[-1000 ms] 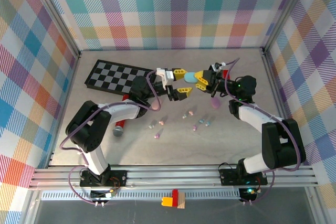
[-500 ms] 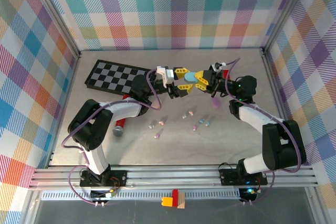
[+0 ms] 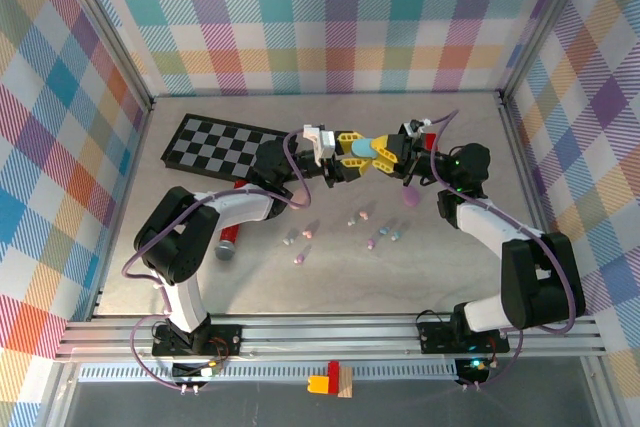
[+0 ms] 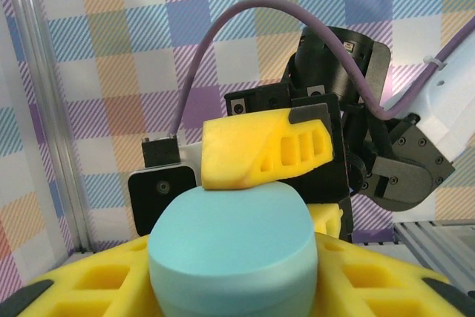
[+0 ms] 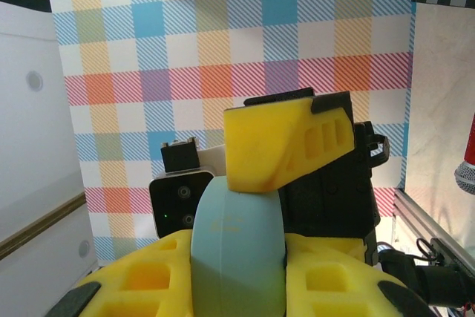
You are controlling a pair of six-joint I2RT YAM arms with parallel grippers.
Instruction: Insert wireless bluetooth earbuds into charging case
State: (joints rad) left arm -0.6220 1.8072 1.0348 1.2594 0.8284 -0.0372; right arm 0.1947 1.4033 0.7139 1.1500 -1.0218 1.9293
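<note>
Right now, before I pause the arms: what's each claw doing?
Left claw: closed on the blue case.
Right claw: closed on the same blue case.

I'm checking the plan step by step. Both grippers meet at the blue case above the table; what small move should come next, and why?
Probably open the right gripper and back it off, leaving the case in the left one: the blue case looks closed, pinched in mid-air between the left gripper and right gripper, while the earbuds lie loose on the table.
</note>
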